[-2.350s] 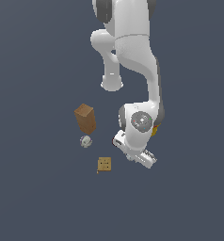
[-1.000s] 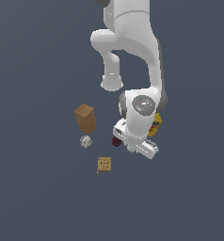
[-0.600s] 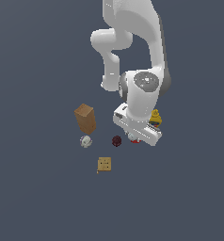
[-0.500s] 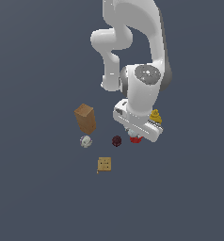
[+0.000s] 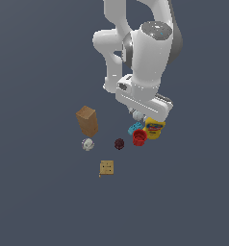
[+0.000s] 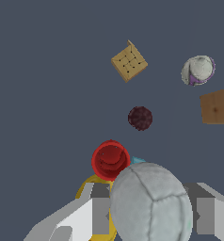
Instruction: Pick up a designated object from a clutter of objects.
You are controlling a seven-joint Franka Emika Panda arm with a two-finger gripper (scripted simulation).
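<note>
Exterior view: the claw (image 5: 138, 114) pinches the pale grey-white ball (image 5: 137, 116), held clear of the worktop (image 5: 39, 202), just above the blue brick (image 5: 134, 128). The red cup (image 5: 139, 137) touches the brick; the yellow bottle (image 5: 154, 129) stands beside the cup. The maroon ball (image 5: 119, 143) lies near the cup, the marked white ball (image 5: 88, 144) and brown box (image 5: 87, 120) well apart from it.

Wrist view: the pale ball (image 6: 151, 203) sits between the claw fingers (image 6: 97, 209), in front of the red cup (image 6: 110, 159). The tan dotted square (image 6: 129, 61) lies beyond the maroon ball (image 6: 140, 117).
</note>
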